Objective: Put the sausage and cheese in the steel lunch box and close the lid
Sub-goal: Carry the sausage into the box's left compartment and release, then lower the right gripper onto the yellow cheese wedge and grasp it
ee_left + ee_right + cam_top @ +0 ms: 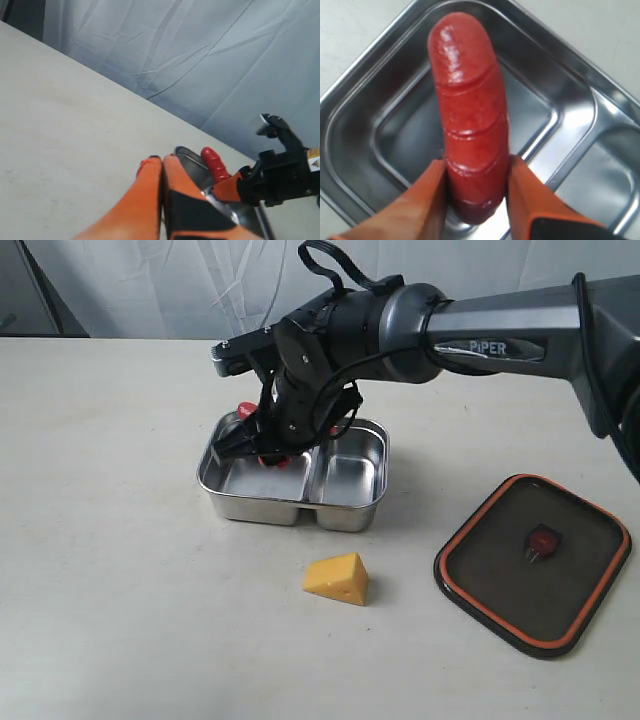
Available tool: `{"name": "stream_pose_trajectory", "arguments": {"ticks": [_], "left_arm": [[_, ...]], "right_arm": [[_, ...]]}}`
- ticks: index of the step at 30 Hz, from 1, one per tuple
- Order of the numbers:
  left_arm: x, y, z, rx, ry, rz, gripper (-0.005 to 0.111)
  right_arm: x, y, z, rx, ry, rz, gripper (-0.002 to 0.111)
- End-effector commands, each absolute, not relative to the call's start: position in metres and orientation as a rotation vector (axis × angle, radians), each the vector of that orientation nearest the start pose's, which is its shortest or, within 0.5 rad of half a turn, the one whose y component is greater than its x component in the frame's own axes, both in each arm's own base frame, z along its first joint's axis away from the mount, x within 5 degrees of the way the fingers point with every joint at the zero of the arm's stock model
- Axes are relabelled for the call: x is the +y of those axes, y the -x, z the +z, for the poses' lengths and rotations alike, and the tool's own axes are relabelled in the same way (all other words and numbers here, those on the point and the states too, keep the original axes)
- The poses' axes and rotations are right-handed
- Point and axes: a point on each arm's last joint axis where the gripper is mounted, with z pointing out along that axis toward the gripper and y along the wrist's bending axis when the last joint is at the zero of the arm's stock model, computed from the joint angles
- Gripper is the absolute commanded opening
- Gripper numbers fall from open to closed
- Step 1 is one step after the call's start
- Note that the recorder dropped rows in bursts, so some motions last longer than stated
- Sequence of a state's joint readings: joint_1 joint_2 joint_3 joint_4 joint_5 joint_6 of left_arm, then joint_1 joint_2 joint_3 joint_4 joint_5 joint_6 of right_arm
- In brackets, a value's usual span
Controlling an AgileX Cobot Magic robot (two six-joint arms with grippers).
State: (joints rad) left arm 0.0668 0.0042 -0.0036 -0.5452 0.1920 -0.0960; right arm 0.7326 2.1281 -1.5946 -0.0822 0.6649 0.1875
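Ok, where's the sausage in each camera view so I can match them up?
Exterior view: sausage left of centre, mostly hidden, above the steel lunch box.
Left wrist view: red end sticking up beside the box's rim.
Right wrist view: fills the middle, over the larger compartment.
Shared landmark: the steel lunch box.

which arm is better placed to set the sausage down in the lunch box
Right. The right gripper clamps the sausage over the larger compartment of the steel lunch box, so it probably only needs to lower and let go. The left gripper is shut and holds nothing.
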Motion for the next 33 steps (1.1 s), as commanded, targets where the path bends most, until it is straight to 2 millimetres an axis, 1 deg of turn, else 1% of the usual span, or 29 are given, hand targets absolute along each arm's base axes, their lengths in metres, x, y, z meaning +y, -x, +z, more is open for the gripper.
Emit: {"name": "stream_pose_trajectory", "arguments": {"ticks": [1, 3, 5, 6, 8, 10, 11, 12, 13, 16, 17, 18, 19, 20, 21, 22, 23, 27, 30, 33], "left_arm": [[-0.003, -0.057, 0.205, 1.5, 0.579, -0.594, 0.0], [-0.002, -0.057, 0.207, 1.474, 0.581, -0.584, 0.0], [0.001, -0.056, 0.21, 1.427, 0.588, -0.57, 0.0], [0.002, -0.056, 0.212, 1.407, 0.59, -0.564, 0.0], [0.003, -0.056, 0.213, 1.394, 0.592, -0.56, 0.0], [0.004, -0.056, 0.214, 1.38, 0.594, -0.556, 0.0], [0.004, -0.056, 0.215, 1.369, 0.595, -0.553, 0.0], [0.005, -0.056, 0.215, 1.364, 0.596, -0.551, 0.0], [0.006, -0.056, 0.217, 1.343, 0.598, -0.545, 0.0], [0.008, -0.055, 0.22, 1.297, 0.588, -0.513, 0.0], [0.008, -0.055, 0.221, 1.296, 0.578, -0.502, 0.0], [0.008, -0.055, 0.221, 1.297, 0.566, -0.489, 0.0], [0.008, -0.055, 0.221, 1.299, 0.561, -0.484, 0.0], [0.008, -0.055, 0.221, 1.298, 0.557, -0.479, 0.0], [0.008, -0.055, 0.221, 1.298, 0.557, -0.479, 0.0], [0.008, -0.055, 0.221, 1.297, 0.557, -0.481, 0.0], [0.008, -0.055, 0.221, 1.297, 0.557, -0.481, 0.0], [0.007, -0.055, 0.221, 1.302, 0.546, -0.495, 0.0], [0.007, -0.055, 0.221, 1.303, 0.544, -0.497, 0.0], [0.007, -0.055, 0.221, 1.305, 0.544, -0.497, 0.0]], "right_arm": [[0.302, -0.346, 0.177, 2.561, 0.789, 0.206, 0.043], [0.301, -0.345, 0.176, 2.576, 0.792, 0.196, 0.06], [0.301, -0.344, 0.175, 2.595, 0.8, 0.184, 0.073], [0.3, -0.343, 0.175, 2.602, 0.801, 0.18, 0.073], [0.296, -0.339, 0.18, 2.637, 0.812, 0.149, 0.073], [0.285, -0.33, 0.195, 2.705, 0.837, 0.072, 0.073], [0.277, -0.322, 0.208, 2.764, 0.848, 0.02, 0.073], [0.272, -0.318, 0.215, 2.786, 0.858, -0.003, 0.073], [0.266, -0.311, 0.231, 2.795, 0.917, -0.032, 0.071], [0.252, -0.296, 0.269, 2.77, 0.934, -0.028, 0.053], [0.247, -0.29, 0.277, 2.764, 0.947, -0.018, 0.051], [0.242, -0.282, 0.281, 2.768, 0.971, -0.009, 0.052], [0.237, -0.276, 0.279, 2.782, 0.981, -0.011, 0.057], [0.231, -0.267, 0.271, 2.784, 1.039, -0.011, 0.065], [0.227, -0.262, 0.263, 2.766, 1.093, -0.012, 0.072], [0.22, -0.256, 0.249, 2.752, 1.13, -0.02, 0.079], [0.217, -0.253, 0.239, 2.737, 1.152, -0.021, 0.08], [0.208, -0.239, 0.195, 2.721, 1.188, 0.016, 0.08], [0.204, -0.233, 0.172, 2.704, 1.188, 0.031, 0.08], [0.204, -0.232, 0.158, 2.694, 1.168, 0.061, 0.08]]}}
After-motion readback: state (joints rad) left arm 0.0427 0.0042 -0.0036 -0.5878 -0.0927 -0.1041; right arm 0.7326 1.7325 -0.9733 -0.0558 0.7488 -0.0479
